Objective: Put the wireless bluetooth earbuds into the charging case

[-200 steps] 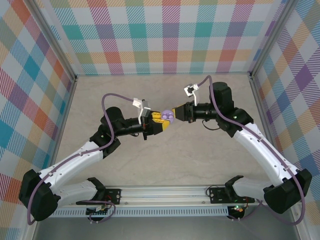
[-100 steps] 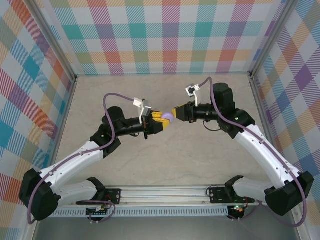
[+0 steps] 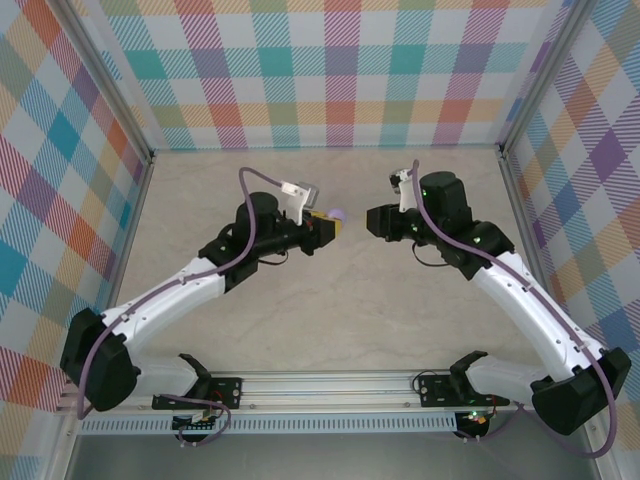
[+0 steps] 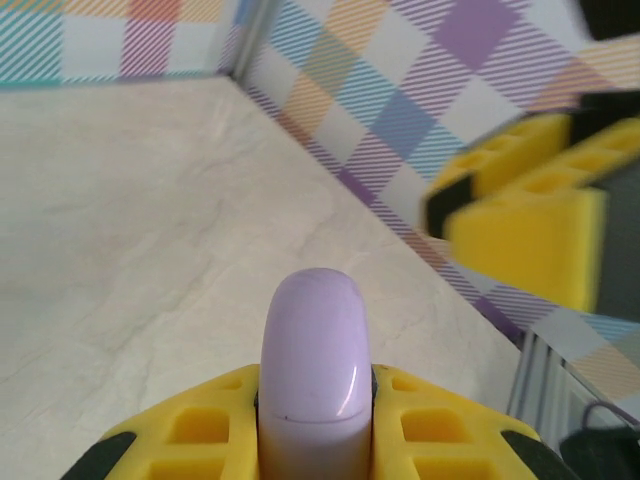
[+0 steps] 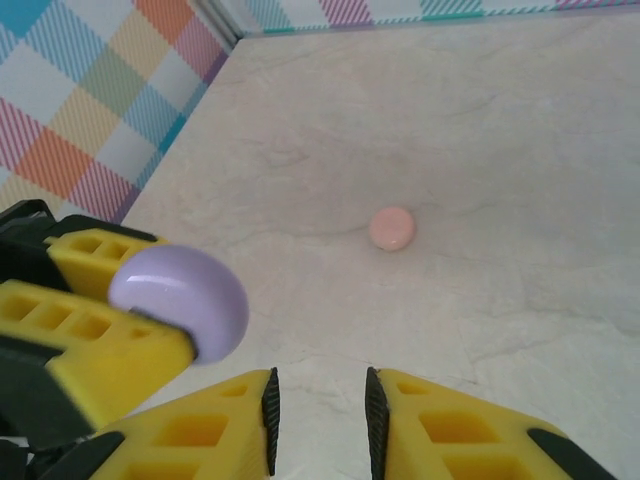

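Bright, even light is thrown from overhead, and only faint, soft shadows are cast on the pale table (image 3: pixel 340 310). Small white glints are seen on the glossy charging case (image 4: pixel 312 350). In the left wrist view the right gripper (image 4: pixel 515 195) is smeared and out of focus, while the table surface is rendered fairly sharply.

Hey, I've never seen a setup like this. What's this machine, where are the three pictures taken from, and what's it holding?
These are two robot arms on a table, each ending in a yellow two-finger gripper. One picture looks down from above; the others come from a camera on each wrist. The left gripper pinches a small round purple charging case. The right gripper faces it, jaws slightly apart and empty. A salmon-pink disc lies on the table.
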Action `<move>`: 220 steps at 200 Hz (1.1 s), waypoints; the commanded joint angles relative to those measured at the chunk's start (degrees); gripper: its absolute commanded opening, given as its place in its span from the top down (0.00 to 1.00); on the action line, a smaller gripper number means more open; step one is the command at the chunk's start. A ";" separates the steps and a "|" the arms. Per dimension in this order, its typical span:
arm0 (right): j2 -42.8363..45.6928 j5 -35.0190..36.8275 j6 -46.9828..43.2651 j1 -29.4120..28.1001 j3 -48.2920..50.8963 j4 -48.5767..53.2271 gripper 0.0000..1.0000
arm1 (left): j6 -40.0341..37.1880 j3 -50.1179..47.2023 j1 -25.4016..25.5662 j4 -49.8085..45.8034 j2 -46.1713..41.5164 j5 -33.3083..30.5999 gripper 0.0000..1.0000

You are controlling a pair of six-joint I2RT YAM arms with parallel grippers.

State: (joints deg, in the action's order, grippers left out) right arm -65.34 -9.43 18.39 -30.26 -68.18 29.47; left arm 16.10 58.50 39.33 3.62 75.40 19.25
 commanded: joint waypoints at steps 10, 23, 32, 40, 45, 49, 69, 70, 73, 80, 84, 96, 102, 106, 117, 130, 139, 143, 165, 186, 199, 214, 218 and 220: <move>1.62 3.23 -1.26 -0.24 1.43 1.12 0.69 | 7.00 10.09 -1.04 -15.26 8.36 -4.92 0.92; 1.79 3.43 -1.52 -0.24 1.56 1.24 0.69 | 8.65 13.69 -1.74 -19.97 12.73 -3.24 0.92; 1.87 3.54 -1.69 -0.24 1.52 1.37 0.69 | 9.19 15.95 -2.02 -23.11 15.76 -2.23 0.94; 1.97 3.63 -1.80 -0.25 1.49 1.53 0.69 | 9.54 17.89 -2.19 -25.01 18.42 -1.56 0.95; 2.05 3.77 -1.85 -0.28 1.56 1.54 0.69 | 9.57 18.84 -2.16 -25.84 19.88 -1.30 0.95; 2.14 3.76 -1.83 -0.28 1.57 1.57 0.69 | 9.63 19.44 -2.28 -26.46 21.10 -1.23 0.95; 2.41 4.20 -2.03 -0.24 1.74 1.86 0.69 | 9.99 21.80 -2.37 -27.62 25.74 -1.35 0.95; 2.41 4.22 -2.04 -0.24 1.74 1.93 0.69 | 10.00 21.90 -2.40 -27.61 25.88 -1.42 0.95; 2.50 4.24 -2.04 -0.24 1.80 1.96 0.69 | 10.08 22.14 -2.46 -27.61 26.41 -1.43 0.95; 2.57 4.33 -2.04 -0.26 1.89 2.07 0.69 | 10.31 22.51 -2.50 -27.63 27.67 -1.49 0.95; 2.58 4.33 -2.08 -0.24 1.91 2.21 0.69 | 10.36 22.76 -2.57 -27.61 28.37 -1.41 0.94; 2.76 4.46 -2.17 -0.26 2.15 2.41 0.69 | 10.48 23.49 -2.68 -27.86 30.47 -1.24 0.94; 2.85 4.51 -2.19 -0.24 2.25 2.56 0.69 | 10.37 23.90 -2.73 -27.95 31.44 -0.86 0.94; 2.85 4.50 -2.14 -0.25 2.34 2.55 0.69 | 10.36 24.10 -2.73 -27.91 32.13 -0.52 0.94; 2.94 4.54 -2.22 -0.26 2.48 2.64 0.69 | 10.37 24.48 -2.77 -27.57 33.84 0.50 0.94; 3.03 4.66 -2.23 -0.24 2.53 2.77 0.69 | 10.47 24.92 -2.86 -27.19 35.49 1.60 0.94; 3.00 4.69 -2.31 -0.28 2.62 2.78 0.69 | 10.53 25.12 -2.95 -26.81 36.47 2.32 0.94; 3.03 4.69 -2.31 -0.24 2.62 2.78 0.69 | 10.50 25.21 -2.99 -26.66 36.92 2.49 0.94; 2.86 4.69 -2.35 -0.24 2.70 2.87 0.69 | 10.70 26.00 -3.37 -26.17 39.25 3.25 0.94; 2.51 4.52 -2.44 -0.24 2.57 3.05 0.68 | 11.05 26.74 -3.89 -26.15 41.27 3.82 0.94; 2.41 4.60 -2.48 -0.30 2.48 3.32 0.68 | 11.67 26.84 -4.08 -25.87 42.24 4.02 0.94; 2.43 4.79 -2.58 -0.24 2.53 3.36 0.69 | 11.94 26.85 -4.09 -25.53 43.18 4.09 0.94; 2.42 4.86 -2.58 -0.24 2.61 3.36 0.69 | 12.09 26.90 -4.10 -25.47 43.42 4.13 0.93; 2.41 4.86 -2.51 -0.24 2.61 3.39 0.68 | 12.13 26.88 -4.09 -25.43 43.49 4.11 0.93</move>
State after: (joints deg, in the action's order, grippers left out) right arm -63.40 -5.08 17.08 -30.35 -66.08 32.16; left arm 26.63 83.74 35.73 -22.31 117.54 21.87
